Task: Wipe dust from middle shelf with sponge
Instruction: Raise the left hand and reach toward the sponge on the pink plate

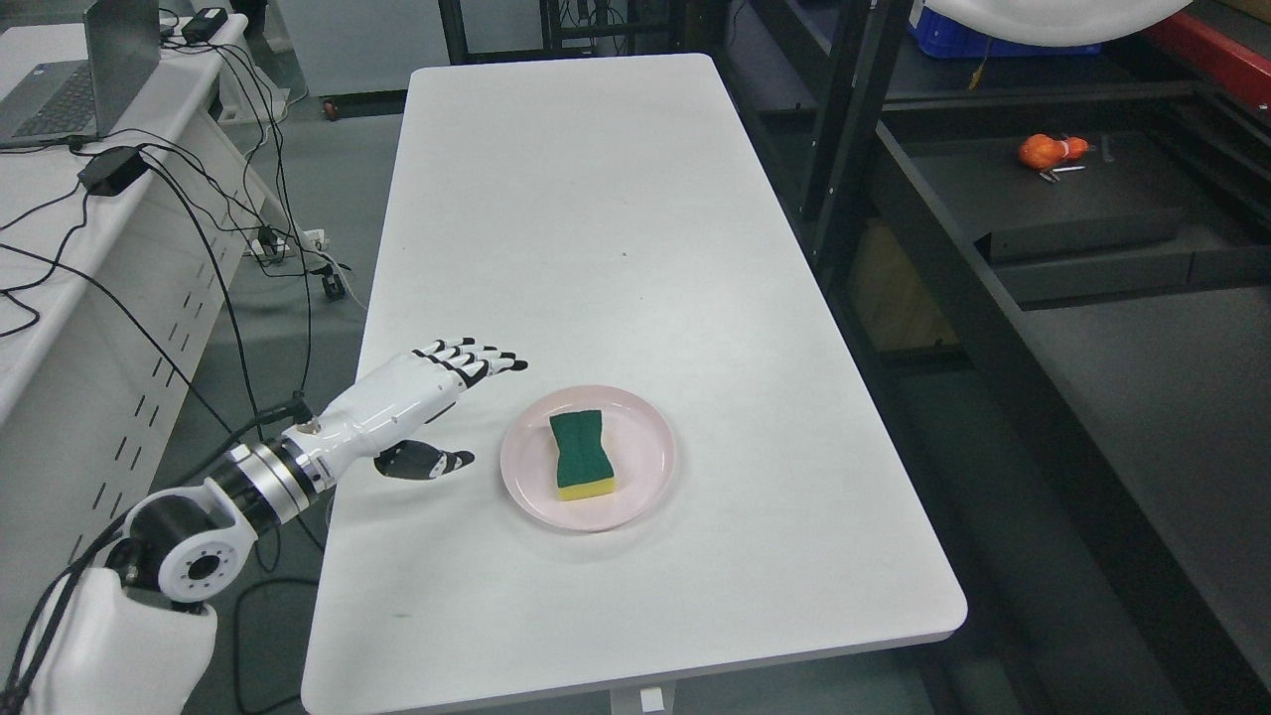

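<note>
— Where does the sponge [582, 456] lie?

— On the pink plate [650, 442], green scouring side up, yellow foam showing along its near edge. The plate sits on the white table [616, 228], toward the near end and a little left of the middle.

— And the robot's hand?

— The left hand [449, 389] reaches in from the lower left, hovering over the table's left edge, just beside the plate but not touching it. Its fingers [487, 357] are stretched out straight and lie close together, pointing toward the right; the thumb [427, 462] hangs apart below them. It holds nothing.

— The right arm?

— Not to be seen.

— What of the shelf?

— A dark metal shelf unit [993, 298] stands along the table's right side. On one of its boards, well apart from the sponge, rests a small orange object [1048, 150]; what it is cannot be told.

— Anything else?

— A second table on the left carries a laptop [70, 79] and a tangle of black cables [199, 228] that trail down to the floor.
</note>
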### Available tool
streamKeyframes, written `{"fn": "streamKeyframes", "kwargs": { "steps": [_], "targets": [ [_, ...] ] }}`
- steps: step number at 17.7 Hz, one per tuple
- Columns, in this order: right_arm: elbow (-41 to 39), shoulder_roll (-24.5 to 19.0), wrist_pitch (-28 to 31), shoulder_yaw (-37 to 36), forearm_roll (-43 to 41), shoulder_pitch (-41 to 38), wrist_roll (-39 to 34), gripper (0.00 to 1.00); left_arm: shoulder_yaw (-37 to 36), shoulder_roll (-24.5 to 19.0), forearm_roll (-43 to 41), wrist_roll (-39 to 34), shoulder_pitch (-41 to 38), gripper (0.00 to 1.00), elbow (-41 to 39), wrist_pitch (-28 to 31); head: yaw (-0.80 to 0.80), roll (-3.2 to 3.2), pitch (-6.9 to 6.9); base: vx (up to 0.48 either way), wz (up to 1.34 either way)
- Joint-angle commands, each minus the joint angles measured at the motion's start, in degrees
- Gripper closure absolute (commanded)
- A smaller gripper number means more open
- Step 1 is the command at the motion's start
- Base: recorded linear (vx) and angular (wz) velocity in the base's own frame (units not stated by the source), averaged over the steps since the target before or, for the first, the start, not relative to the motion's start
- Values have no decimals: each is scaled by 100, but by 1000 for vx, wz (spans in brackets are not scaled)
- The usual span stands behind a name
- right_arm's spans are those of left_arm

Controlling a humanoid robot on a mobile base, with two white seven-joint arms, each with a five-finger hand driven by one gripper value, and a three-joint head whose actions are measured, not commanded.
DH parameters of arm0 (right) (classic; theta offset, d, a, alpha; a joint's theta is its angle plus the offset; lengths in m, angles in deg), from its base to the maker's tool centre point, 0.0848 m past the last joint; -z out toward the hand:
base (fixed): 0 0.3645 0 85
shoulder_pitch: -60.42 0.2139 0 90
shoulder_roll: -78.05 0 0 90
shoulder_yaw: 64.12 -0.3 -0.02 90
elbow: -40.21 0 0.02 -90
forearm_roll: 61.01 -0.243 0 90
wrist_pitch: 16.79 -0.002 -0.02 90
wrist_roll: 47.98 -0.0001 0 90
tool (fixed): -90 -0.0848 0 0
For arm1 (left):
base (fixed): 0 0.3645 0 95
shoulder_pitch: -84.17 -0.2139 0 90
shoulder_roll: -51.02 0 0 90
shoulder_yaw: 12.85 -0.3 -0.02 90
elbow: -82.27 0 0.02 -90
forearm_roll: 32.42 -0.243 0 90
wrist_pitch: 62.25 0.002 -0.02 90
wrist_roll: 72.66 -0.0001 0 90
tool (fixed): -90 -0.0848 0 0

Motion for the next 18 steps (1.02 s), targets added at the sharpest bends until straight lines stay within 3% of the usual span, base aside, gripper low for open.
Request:
{"fn": "streamKeyframes", "kwargs": {
  "steps": [1,8,18],
  "targets": [
    [-100,100,415,0,0,9,-4,0,-467,-547,-1212,68,1010,16,905,-362,0,0,0,0,0],
    [-100,100,415,0,0,0,-4,0,-1504,-257,-1275,103,1311,15,949,-583,0,0,0,0,0],
    [-100,100,415,0,0,0,-4,0,-1821,622,-1925,103,1337,15,1397,-583,0,0,0,0,0]
  ]
}}
